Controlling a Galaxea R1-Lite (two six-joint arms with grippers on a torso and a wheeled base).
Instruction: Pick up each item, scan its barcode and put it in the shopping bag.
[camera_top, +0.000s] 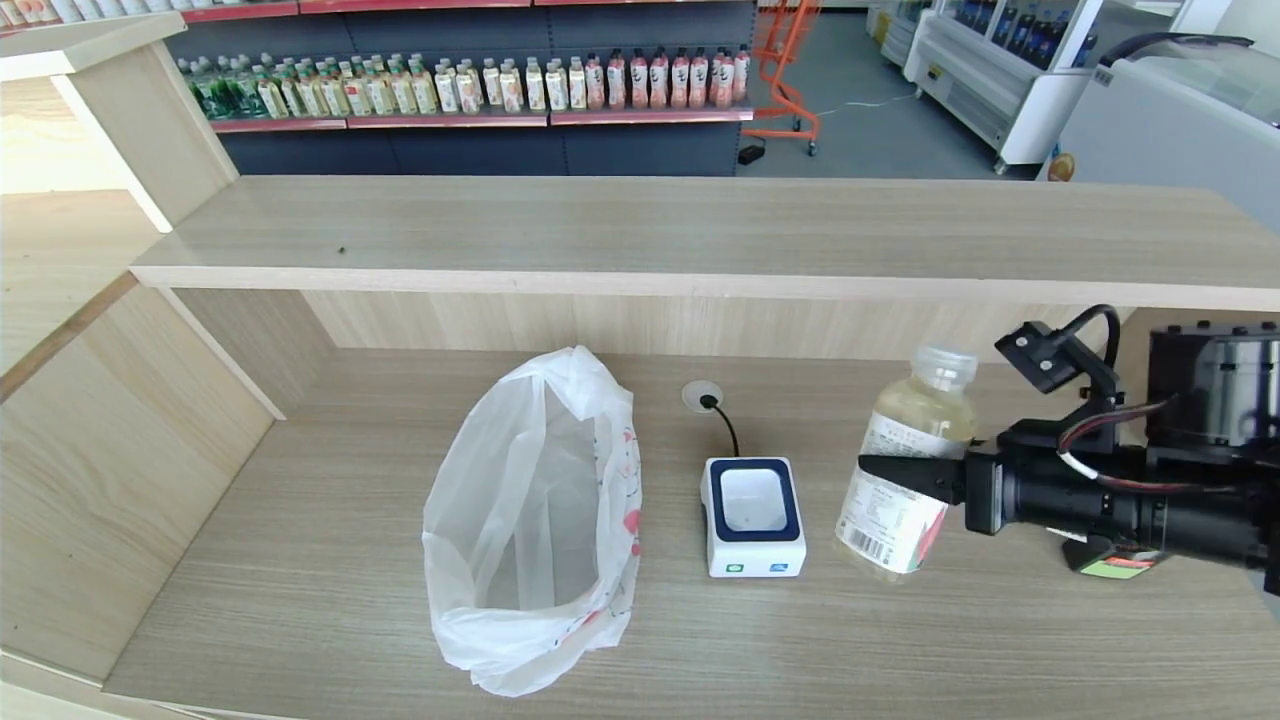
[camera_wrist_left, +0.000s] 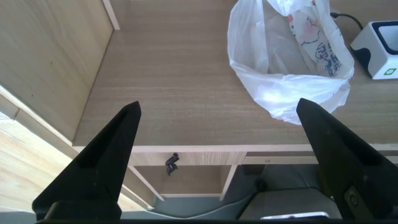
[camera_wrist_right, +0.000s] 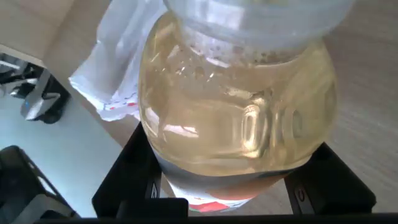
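Right gripper (camera_top: 905, 482): fingers clamped on bottle (camera_top: 922, 412), which you find tilted just right of the scanner (camera_top: 753, 515) | left gripper (camera_wrist_left: 217, 106): fingers spread apart | shopping bag (camera_top: 535, 520): open, left of scanner, on table (camera_top: 900, 640).

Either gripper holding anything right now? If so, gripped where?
The right gripper holds the drink bottle, clamped around the labelled middle of its body. The left gripper is open and empty.

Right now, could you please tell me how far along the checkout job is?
Done: the clear bottle of pale yellow drink is picked up, clamped in the right gripper. In hand: it hangs tilted beside the white, blue-rimmed scanner, not over its window. Left: scanning, then bagging; the white plastic shopping bag looks empty.
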